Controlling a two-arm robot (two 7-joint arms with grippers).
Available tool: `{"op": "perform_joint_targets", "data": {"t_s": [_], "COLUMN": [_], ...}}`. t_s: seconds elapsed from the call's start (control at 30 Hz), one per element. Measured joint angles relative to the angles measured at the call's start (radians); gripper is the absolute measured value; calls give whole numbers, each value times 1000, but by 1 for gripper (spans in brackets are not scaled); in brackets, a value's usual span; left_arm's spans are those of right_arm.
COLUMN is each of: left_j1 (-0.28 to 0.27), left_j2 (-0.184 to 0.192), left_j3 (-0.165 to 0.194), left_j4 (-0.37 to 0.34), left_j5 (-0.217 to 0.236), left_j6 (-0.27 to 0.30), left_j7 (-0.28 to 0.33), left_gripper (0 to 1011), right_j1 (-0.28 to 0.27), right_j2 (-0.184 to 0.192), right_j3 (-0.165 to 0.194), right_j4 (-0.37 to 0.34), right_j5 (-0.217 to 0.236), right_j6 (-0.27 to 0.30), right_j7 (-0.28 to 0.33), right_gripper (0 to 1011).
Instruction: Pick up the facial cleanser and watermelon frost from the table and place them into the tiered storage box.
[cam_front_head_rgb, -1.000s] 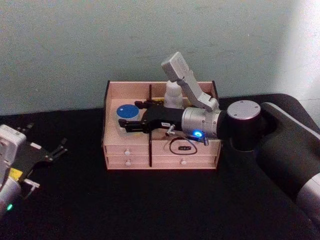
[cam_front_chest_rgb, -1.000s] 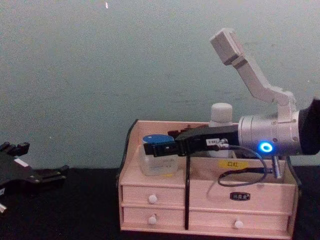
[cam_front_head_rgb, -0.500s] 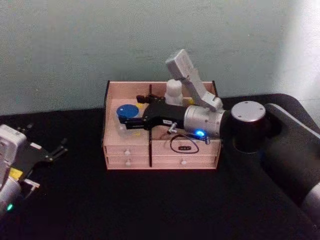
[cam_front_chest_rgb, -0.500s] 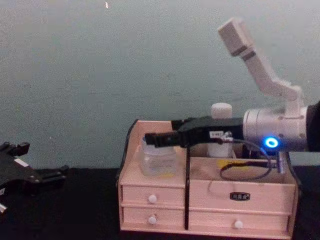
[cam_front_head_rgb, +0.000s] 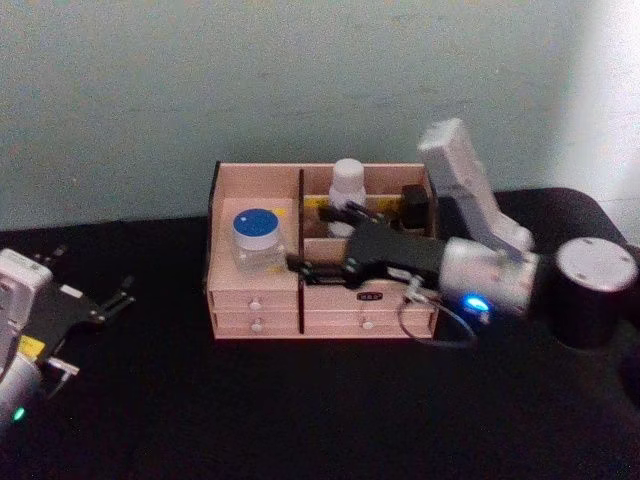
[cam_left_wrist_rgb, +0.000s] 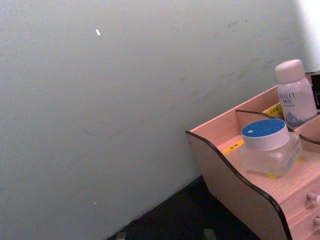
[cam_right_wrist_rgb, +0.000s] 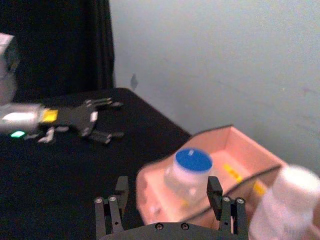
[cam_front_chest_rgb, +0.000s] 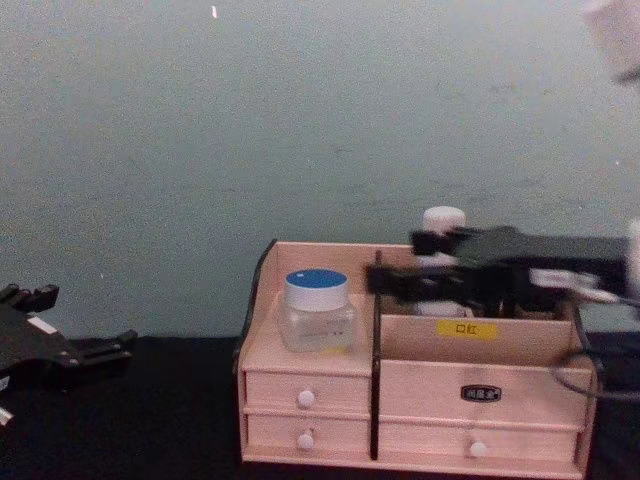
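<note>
The tiered storage box (cam_front_head_rgb: 255, 299) stands at the back edge of the black tabletop (cam_front_head_rgb: 300, 410), against the pale wall, its drawers facing the robot; the blue-lidded clear jar (cam_front_head_rgb: 256, 236) sits upright in the box's left front compartment, on the low step above the drawers, apparently one of the two task items, though no label shows which; the white bottle (cam_front_head_rgb: 347, 184) stands upright in the taller rear compartment to the right of the black divider, which suits its height; both things seem to be stowed, so the job looks close to done.

The right pincer (cam_front_head_rgb: 300, 266) hovers just in front of the divider, above the drawer fronts and beside the jar without touching it; its fingers (cam_right_wrist_rgb: 214, 188) stand spread and hold nothing, which fits a hand that has let go and needs room to clear the box walls; in the chest view it reaches across the right compartments at bottle height, near the yellow label (cam_front_chest_rgb: 467, 328).

The left pincer (cam_front_head_rgb: 85, 310) lies parked low near the tabletop's left edge, fingers apart and empty, well away from the box, so it does not block the right arm's path.
</note>
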Motion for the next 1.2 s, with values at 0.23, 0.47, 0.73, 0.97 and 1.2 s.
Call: {"op": "perform_joint_targets", "data": {"t_s": [0.23, 0.47, 0.73, 0.97, 1.2], "left_j1": [0, 0, 0, 0, 0], "left_j2": [0, 0, 0, 0, 0], "left_j3": [0, 0, 0, 0, 0], "left_j4": [0, 0, 0, 0, 0], "left_j5": [0, 0, 0, 0, 0], "left_j6": [0, 0, 0, 0, 0], "left_j7": [0, 0, 0, 0, 0], "left_gripper": [1001, 1001, 1001, 1001, 1001], "right_j1": [-137, -306, -365, -324, -281], "right_j2": [134, 216, 142, 64, 18], "right_j3": [50, 174, 281, 239, 186], "right_j4": [-155, -274, -273, -162, -69], "right_j5": [39, 22, -114, -287, -371], "right_j6": [0, -25, 12, 34, 40], "right_j7": [-25, -235, -603, -779, -801], "right_gripper": [1002, 1002, 1002, 1002, 1003]}}
